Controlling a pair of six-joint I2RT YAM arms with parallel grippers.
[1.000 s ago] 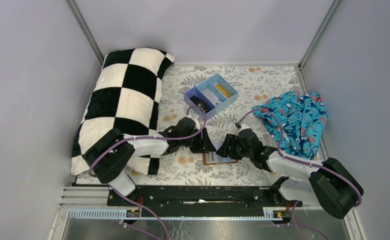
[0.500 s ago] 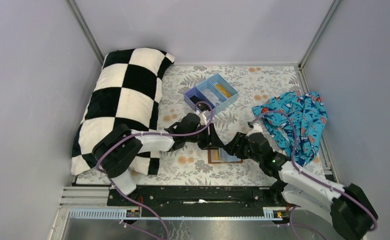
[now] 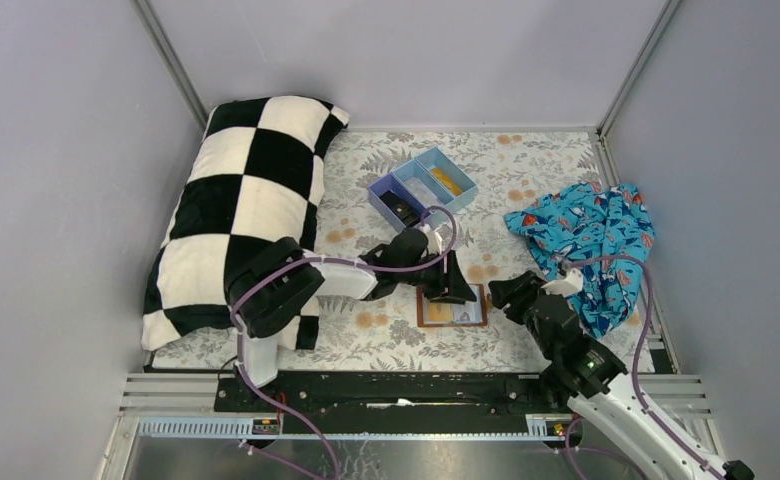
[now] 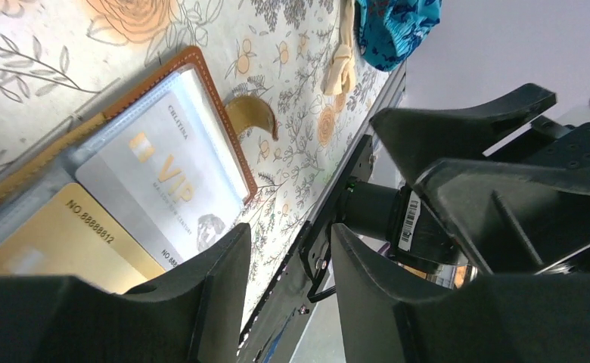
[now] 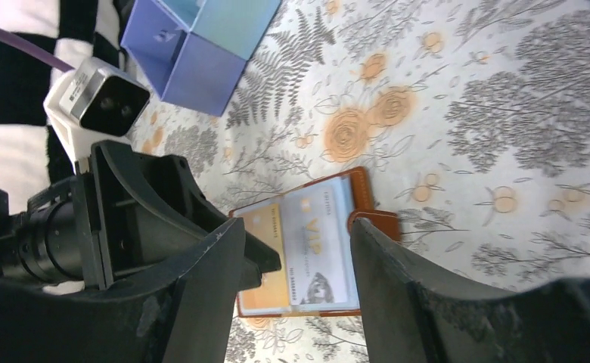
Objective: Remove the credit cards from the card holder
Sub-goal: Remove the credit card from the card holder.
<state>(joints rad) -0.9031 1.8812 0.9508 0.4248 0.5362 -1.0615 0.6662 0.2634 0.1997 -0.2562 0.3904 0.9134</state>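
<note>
The brown card holder (image 3: 452, 323) lies open on the flowered cloth in front of the arms. A pale VIP card (image 4: 163, 170) and a yellow-gold card (image 4: 72, 234) sit in its clear sleeves; both also show in the right wrist view, the VIP card (image 5: 318, 242) and the gold card (image 5: 265, 261). My left gripper (image 3: 453, 286) is open at the holder's far edge, one finger (image 5: 265, 261) over the gold card's side. My right gripper (image 3: 511, 292) is open and empty, just right of the holder and apart from it.
A blue three-compartment tray (image 3: 374, 195) stands behind the holder with a yellow item and a dark item in it. A black-and-white checked pillow (image 3: 246, 200) lies at the left. A blue patterned cloth (image 3: 591, 240) lies at the right.
My left gripper has moved right along the holder's far edge. My right gripper has pulled back to the right, off the holder. The holder has shifted slightly right.
</note>
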